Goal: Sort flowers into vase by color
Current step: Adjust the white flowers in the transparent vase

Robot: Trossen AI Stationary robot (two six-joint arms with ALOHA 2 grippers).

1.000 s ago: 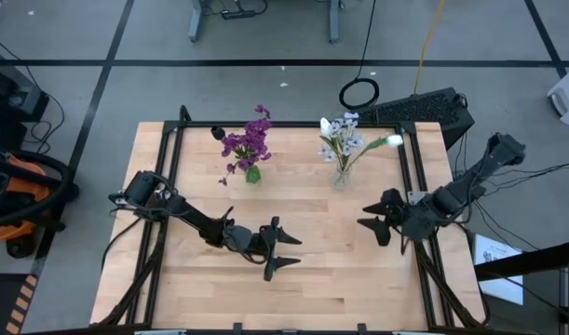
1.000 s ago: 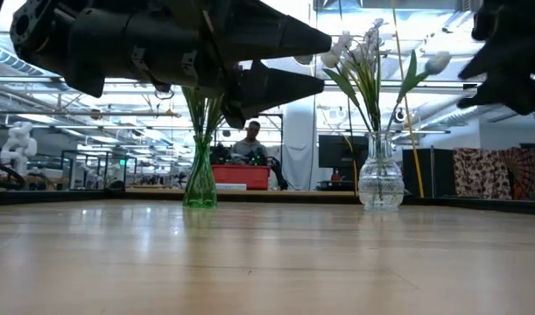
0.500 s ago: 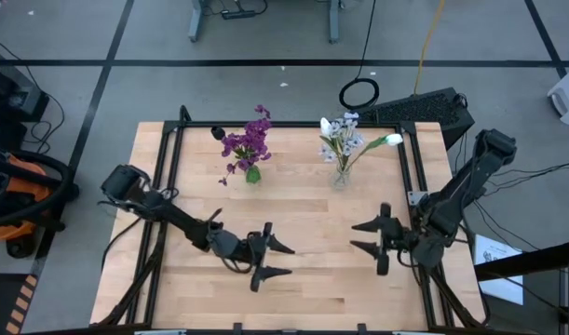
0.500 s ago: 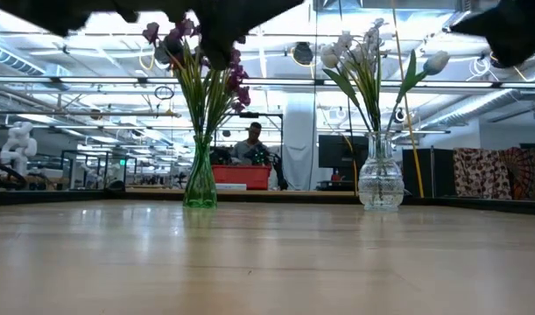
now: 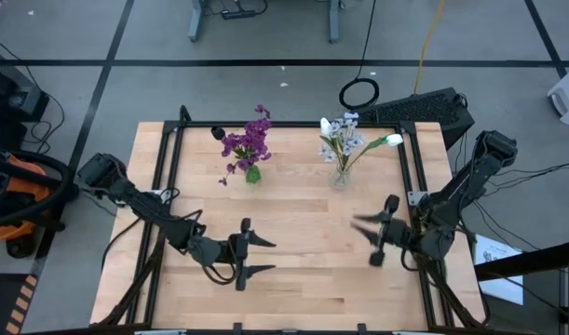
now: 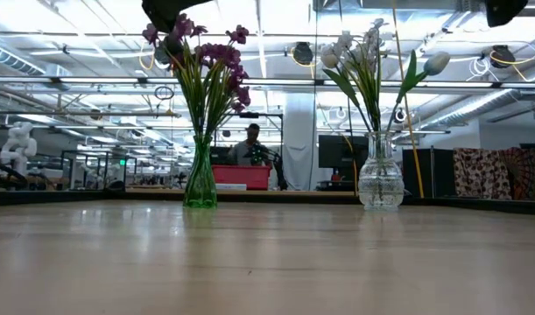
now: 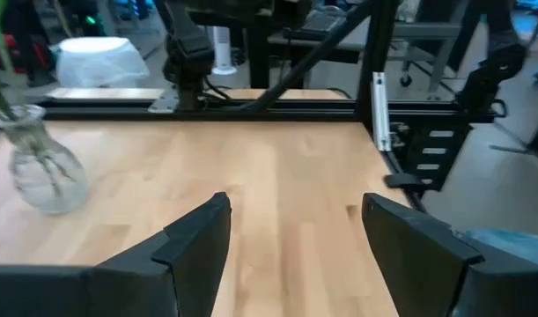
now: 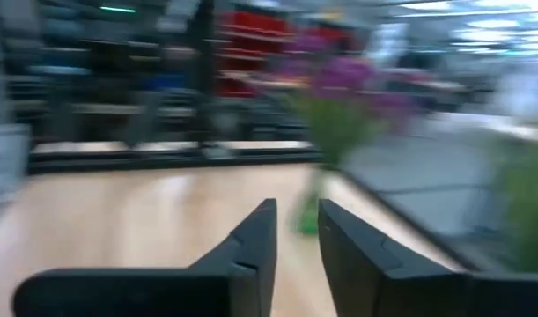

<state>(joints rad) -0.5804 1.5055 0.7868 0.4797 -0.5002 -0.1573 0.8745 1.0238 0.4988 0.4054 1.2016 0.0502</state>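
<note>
Purple flowers [image 5: 250,141] stand with their stems in a slim green vase [image 6: 200,182] at the table's far middle. White flowers [image 5: 343,137] and a white tulip [image 6: 436,62] stand in a clear glass vase [image 6: 381,184] to its right. My left gripper [image 5: 258,256] hovers open over the near left-centre of the table with nothing between its fingers [image 7: 198,238]. My right gripper [image 5: 368,240] hovers over the near right, pointing toward the table's left. Its fingers [image 8: 260,229] stand a narrow gap apart, with nothing between them.
Black frame rails [image 5: 169,177] run along the table's left, far and right sides. A large black box and a cable coil [image 5: 359,93] lie beyond the far edge. A person [image 6: 249,143] sits in the room behind. Bare wood [image 5: 303,209] lies between the vases and the grippers.
My left gripper has drawn back toward the table's near left and risen, so that it is nearly out of the low view and the purple flowers show. My right gripper has risen, swung a little toward the near edge and rolled about its own axis.
</note>
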